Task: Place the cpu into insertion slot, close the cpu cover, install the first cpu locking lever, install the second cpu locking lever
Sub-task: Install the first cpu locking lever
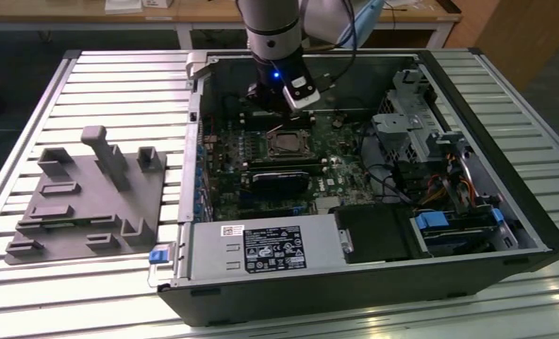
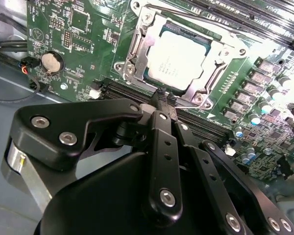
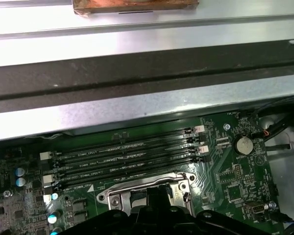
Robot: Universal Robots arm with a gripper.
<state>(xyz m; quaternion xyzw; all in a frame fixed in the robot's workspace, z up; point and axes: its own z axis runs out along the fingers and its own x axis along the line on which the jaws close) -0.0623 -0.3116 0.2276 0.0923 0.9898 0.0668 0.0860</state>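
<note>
One closed end effector (image 1: 276, 120) hangs at twelve o'clock from the chip (image 1: 285, 145), its cover (image 2: 137, 46) down, in the exterior view.

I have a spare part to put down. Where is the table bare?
Bare table slats lie beyond the grey fixture plate and on its near side, also at the exterior view's right of the computer case. Inside the case is crowded, most around the cpu, where the gripper hangs.
</note>
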